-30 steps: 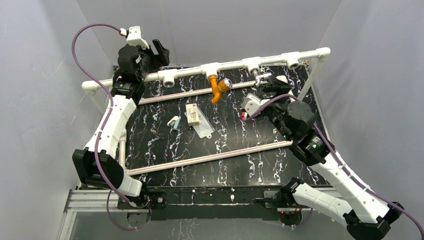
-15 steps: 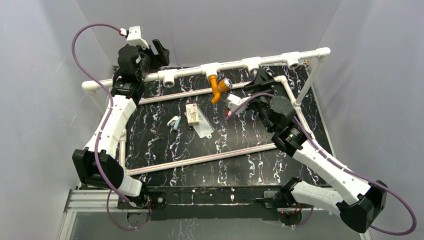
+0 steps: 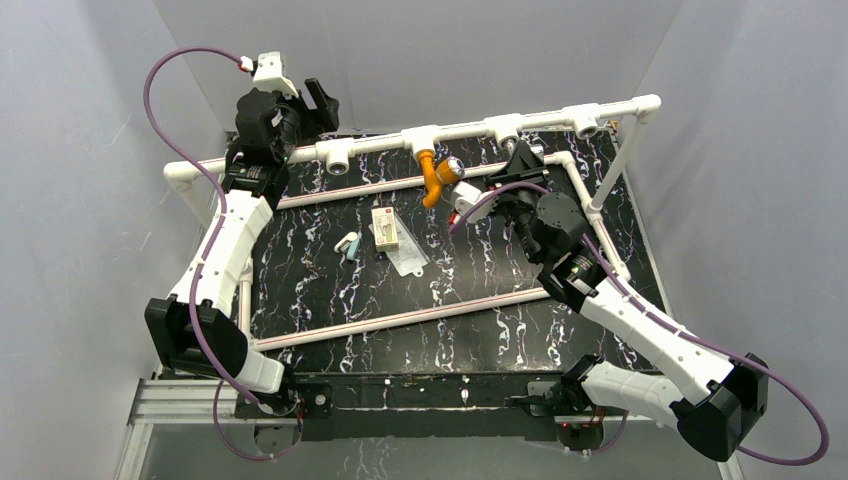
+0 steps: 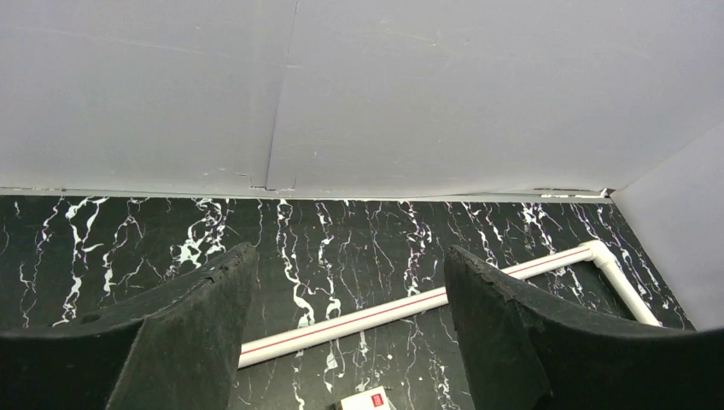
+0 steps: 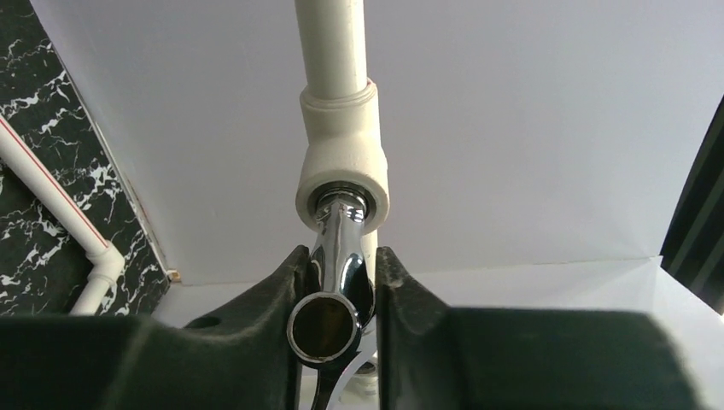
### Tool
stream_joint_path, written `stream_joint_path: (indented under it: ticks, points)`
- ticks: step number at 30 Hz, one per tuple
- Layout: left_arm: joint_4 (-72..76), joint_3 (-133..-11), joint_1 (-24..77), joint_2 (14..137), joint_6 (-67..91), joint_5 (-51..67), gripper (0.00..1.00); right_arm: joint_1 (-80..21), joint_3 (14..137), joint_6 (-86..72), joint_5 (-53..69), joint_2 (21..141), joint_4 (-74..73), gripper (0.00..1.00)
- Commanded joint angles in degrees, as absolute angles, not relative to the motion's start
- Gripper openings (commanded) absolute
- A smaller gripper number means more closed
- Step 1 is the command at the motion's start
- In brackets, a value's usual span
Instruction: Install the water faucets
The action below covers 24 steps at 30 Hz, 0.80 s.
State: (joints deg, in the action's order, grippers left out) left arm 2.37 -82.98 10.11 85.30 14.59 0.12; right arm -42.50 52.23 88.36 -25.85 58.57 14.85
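1. While a small box [image 3: 385,228] and a white-and-teal item [image 3: 349,245] lie side by side on the table [image 3: 480,290], both arms extend toward the far white pipe [image 3: 470,128].
2. Right gripper [image 5: 335,265]: fingers pinched narrowly on the chrome faucet [image 5: 341,231], whose far end enters a tee socket [image 5: 341,162] of the pipe.
3. Orange faucet [image 3: 433,178]: hangs from the neighbouring socket, left of the chrome one.
4. Left gripper [image 4: 350,256]: spread wide, holding nothing, raised above the pipe's far-left section.
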Motion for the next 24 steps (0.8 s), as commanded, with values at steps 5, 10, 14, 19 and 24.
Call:
stream_joint_path:
  ticks: [5, 10, 14, 19, 24]
  points:
    - [-13.90, -76.49, 9.40, 91.85, 14.50, 0.00, 0.77, -42.89, 51.90, 77.14, -28.41, 58.74, 19.18, 0.01]
    - [-13.91, -76.58, 9.40, 91.85, 14.50, 0.00, 0.77, -43.15, 51.42, 67.51, -28.74, 58.56, 18.46, 0.01]
    - [-13.94, -76.50, 9.36, 91.86, 14.50, 0.00, 0.77, -43.24, 52.03, 56.63, -28.61, 58.34, 17.67, 0.01]
    - [-13.91, -76.55, 9.38, 91.85, 14.51, 0.00, 0.77, -43.20, 53.01, 43.48, -29.17, 58.35, 17.38, 0.01]
    - [-13.89, -76.50, 9.26, 91.77, 14.50, 0.00, 0.77, -43.16, 54.26, 27.52, -29.61, 57.96, 17.88, 0.01]
